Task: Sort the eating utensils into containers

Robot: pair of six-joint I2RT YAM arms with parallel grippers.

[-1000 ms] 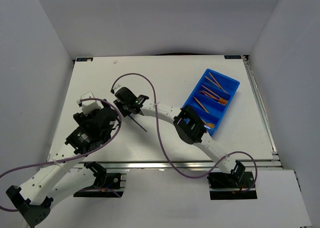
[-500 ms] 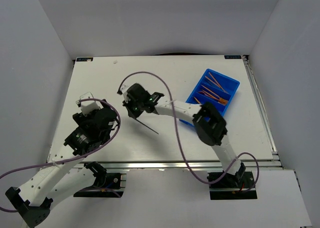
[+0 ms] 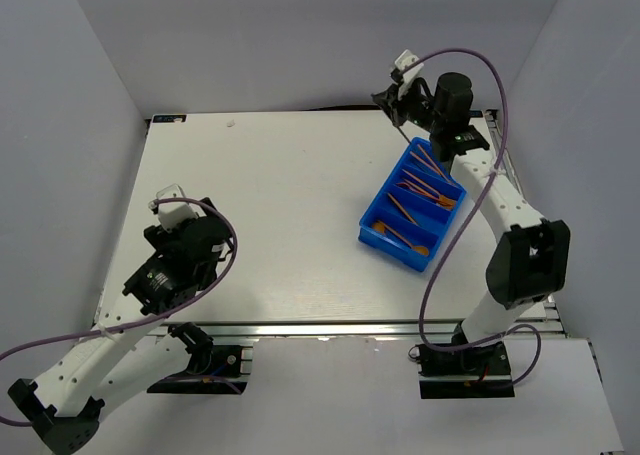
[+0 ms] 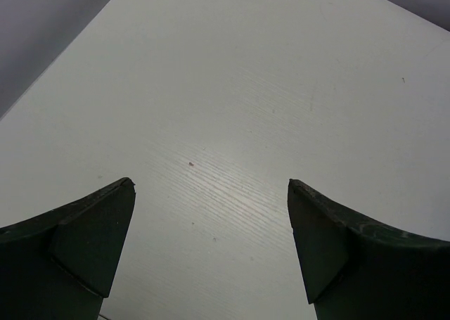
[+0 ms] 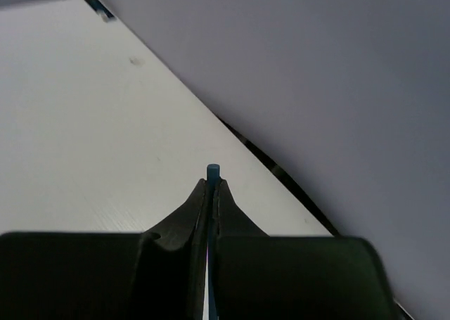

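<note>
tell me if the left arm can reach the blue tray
Probably, at a stretch: only bare table between left hand and tray; the right hand, gripping a stick, is past its far end.

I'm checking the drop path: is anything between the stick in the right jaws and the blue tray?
Nothing visible does. The right gripper, shut on the dark stick, hangs by the far end of the tray, which is open-topped and holds orange utensils.

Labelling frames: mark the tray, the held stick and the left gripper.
Tray [image 3: 392, 254]: top view, near wall.
Stick [image 5: 213, 169]: right wrist view, its protruding tip.
Left gripper [image 4: 209, 184]: left wrist view, middle of the open gap.
</note>
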